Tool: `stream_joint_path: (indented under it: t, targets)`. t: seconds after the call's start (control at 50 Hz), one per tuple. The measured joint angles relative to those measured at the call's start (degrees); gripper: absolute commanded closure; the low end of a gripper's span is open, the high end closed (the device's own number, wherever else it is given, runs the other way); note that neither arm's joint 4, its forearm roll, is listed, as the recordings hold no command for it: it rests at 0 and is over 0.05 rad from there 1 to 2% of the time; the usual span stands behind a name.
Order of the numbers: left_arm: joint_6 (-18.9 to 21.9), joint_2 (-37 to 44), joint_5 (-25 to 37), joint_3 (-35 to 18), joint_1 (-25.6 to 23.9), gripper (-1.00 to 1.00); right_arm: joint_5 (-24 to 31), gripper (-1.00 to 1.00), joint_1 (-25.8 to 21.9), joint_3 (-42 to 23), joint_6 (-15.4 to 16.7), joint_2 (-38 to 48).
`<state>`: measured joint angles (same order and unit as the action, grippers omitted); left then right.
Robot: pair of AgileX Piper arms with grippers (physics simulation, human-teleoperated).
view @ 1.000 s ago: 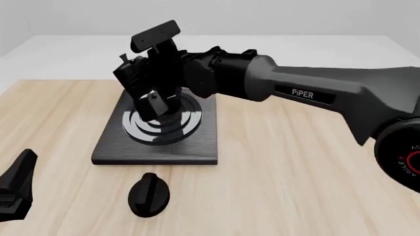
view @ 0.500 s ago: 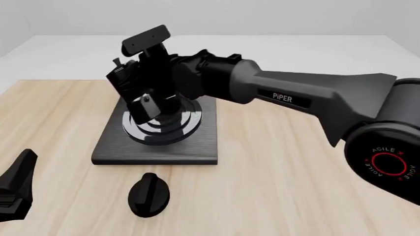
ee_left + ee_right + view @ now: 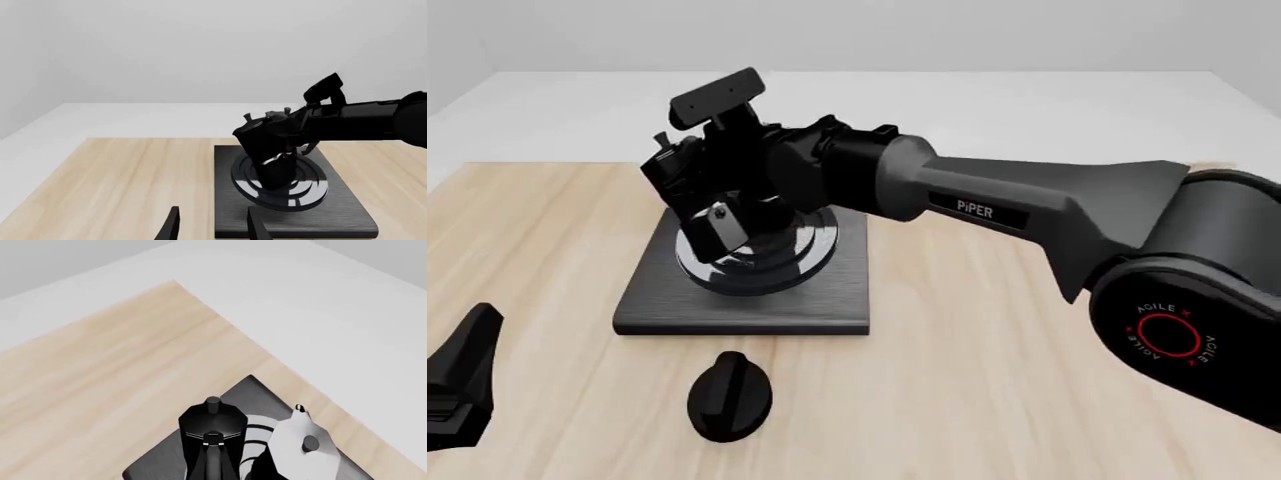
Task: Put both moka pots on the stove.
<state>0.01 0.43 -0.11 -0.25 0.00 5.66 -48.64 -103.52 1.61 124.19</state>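
At the near left edge of the front view sits the matte black left gripper (image 3: 212, 212). Its own wrist view shows two thin pointed fingers spread apart with nothing between them. It rests low over the pale, straight-grained wooden table (image 3: 988, 380).

Just beyond, lying alone on the wood, is one smooth black oval knob (image 3: 730, 397) with a raised ridge along its top. It lies near the front edge of the stove but apart from it.

Farther on is the single stove (image 3: 654, 300), a flat square black slab with a faintly brushed sheen. Glossy concentric silver-and-black burner rings (image 3: 814, 240) fill its middle.

Over those rings hangs the right gripper (image 3: 718, 228), carried by the long black right arm (image 3: 1028, 215), which crosses from the right side. From the front its bulk covers most of what stands on the burner.

The right wrist view shows one small black faceted moka pot (image 3: 303, 440) upright on the rings, with a silvery angular lid and a small dark top knob. Just beside it, straight ahead of the fingers, is a dark faceted shape (image 3: 212, 422) with a small round tip. Whether that is the second pot cannot be told, nor whether the right gripper is clenched on anything.

So one pot is plainly counted, along with one stove, one knob and two grippers.
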Motion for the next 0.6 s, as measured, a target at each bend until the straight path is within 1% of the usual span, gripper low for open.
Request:
stream_joint_path:
  t: [0.6]
  targets:
    - [0.0,0.0,0.0,0.0,0.0,-1.00,-2.5,1.00,0.9,1.9,-1.9,0.5]
